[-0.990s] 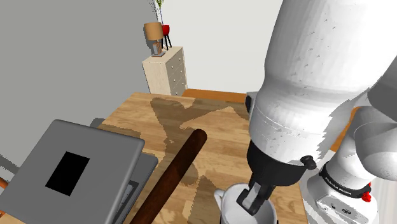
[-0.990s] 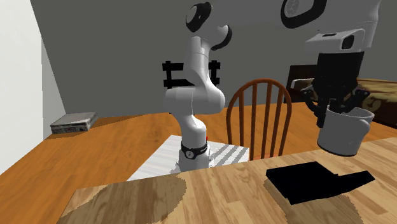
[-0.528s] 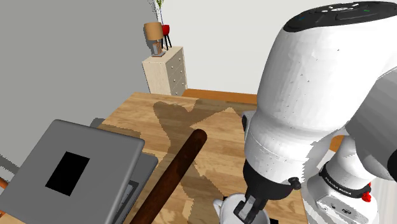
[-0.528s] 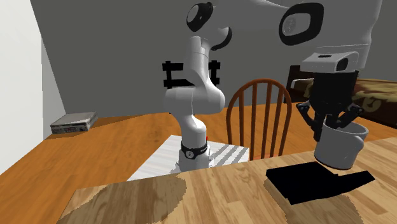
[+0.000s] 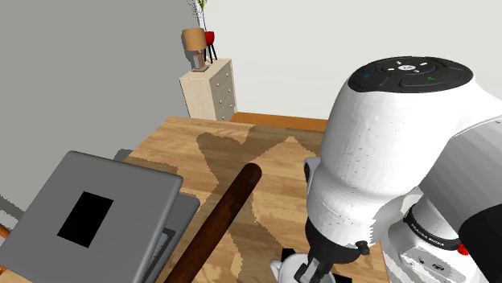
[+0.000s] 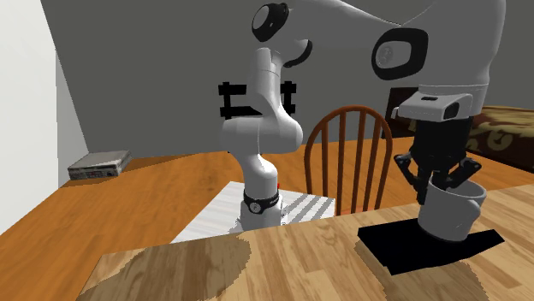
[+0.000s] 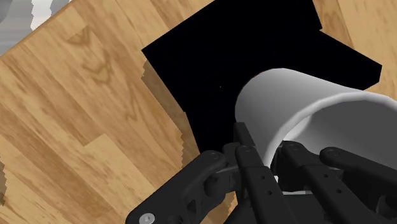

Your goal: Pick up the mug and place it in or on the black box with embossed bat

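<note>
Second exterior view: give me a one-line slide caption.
Franka end effector grips a white mug by its rim, directly over the flat black box on the wooden table.

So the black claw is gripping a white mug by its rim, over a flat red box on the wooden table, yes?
Not red: the flat box is black, as the second exterior view shows. Otherwise yes: the gripper grips the white mug by its rim, over that box on the wooden table.
</note>
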`<state>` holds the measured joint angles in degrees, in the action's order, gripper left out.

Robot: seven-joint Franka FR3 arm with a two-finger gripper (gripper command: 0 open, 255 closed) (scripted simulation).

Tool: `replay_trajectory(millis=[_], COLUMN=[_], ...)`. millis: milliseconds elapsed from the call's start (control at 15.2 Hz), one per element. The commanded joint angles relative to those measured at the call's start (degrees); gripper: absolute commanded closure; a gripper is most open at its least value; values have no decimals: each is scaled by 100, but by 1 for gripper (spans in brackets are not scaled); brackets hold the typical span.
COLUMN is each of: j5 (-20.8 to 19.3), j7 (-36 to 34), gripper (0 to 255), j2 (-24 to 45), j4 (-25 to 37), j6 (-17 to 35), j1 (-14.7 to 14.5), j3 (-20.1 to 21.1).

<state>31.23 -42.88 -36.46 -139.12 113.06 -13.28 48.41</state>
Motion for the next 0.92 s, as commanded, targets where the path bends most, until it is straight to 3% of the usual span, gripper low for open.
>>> replay_trajectory(millis=[0,264,330,660,858], j5=[5,5,5,5,-147], j7=[2,2,2,2,-26], gripper=[255,255,0,0,0], j2=[1,1,1,1,-166], j4=[-11,-11,-11,-11,396], j6=[17,17,17,17,-586], j1=[-1,-1,-1,-1,-27], j3=[6,6,6,6,-312])
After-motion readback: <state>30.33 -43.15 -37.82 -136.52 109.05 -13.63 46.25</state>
